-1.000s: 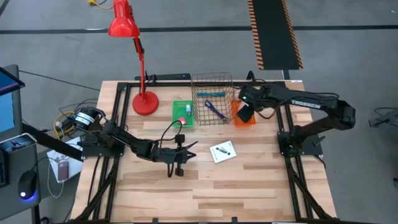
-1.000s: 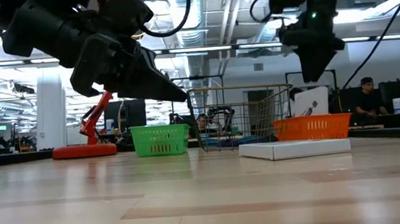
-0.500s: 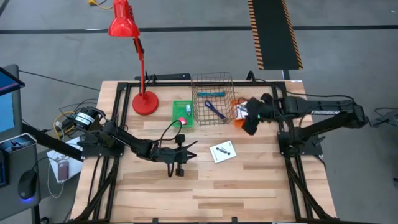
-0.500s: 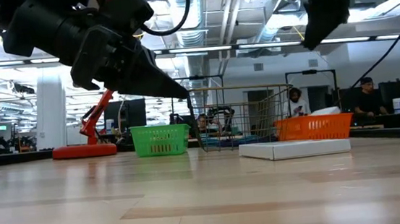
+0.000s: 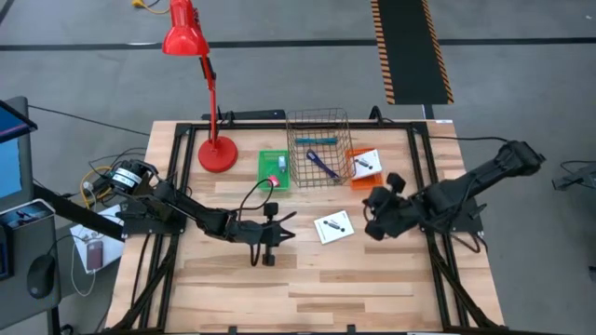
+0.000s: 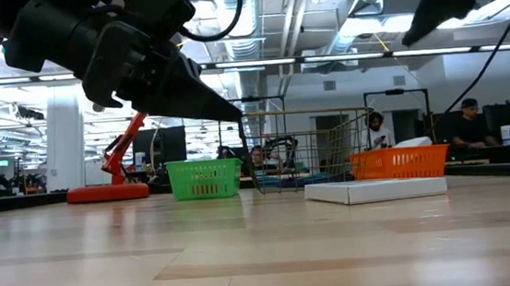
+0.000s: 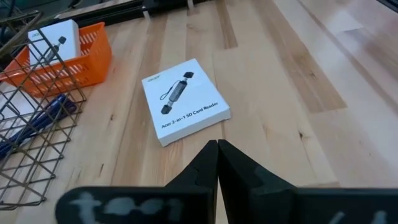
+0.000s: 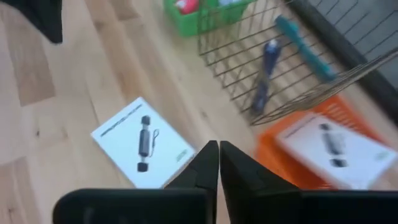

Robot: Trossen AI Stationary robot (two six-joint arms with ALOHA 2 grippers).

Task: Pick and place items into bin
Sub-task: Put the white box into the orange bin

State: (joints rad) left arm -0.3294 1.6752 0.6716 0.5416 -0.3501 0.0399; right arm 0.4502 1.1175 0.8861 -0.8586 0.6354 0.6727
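One white card (image 5: pixel 334 226) lies flat on the table's middle; a second (image 5: pixel 366 163) lies in the orange bin (image 5: pixel 354 177). The wire basket (image 5: pixel 319 149) holds a teal marker (image 5: pixel 317 140) and a blue-purple strap (image 5: pixel 323 165). In the green bin (image 5: pixel 274 170) are a small red block (image 5: pixel 271 180) and a pale blue square (image 5: pixel 280 162). My left gripper (image 5: pixel 289 223) hovers shut just left of the table card (image 7: pixel 185 99). My right gripper (image 5: pixel 371 228) hangs shut above the table, just right of that card (image 8: pixel 142 143). Neither touches anything.
A red desk lamp (image 5: pixel 216 154) stands at the far left of the table, its base beside the green bin. The three bins line the far edge. The near half of the wooden table (image 5: pixel 307 288) is bare boards.
My right gripper has swung from above the orange bin toward the table's near edge, turning as it went, and now hangs beside the card on the table. The card in the orange bin, tilted up a second ago, has dropped flat. My left gripper has kept still.
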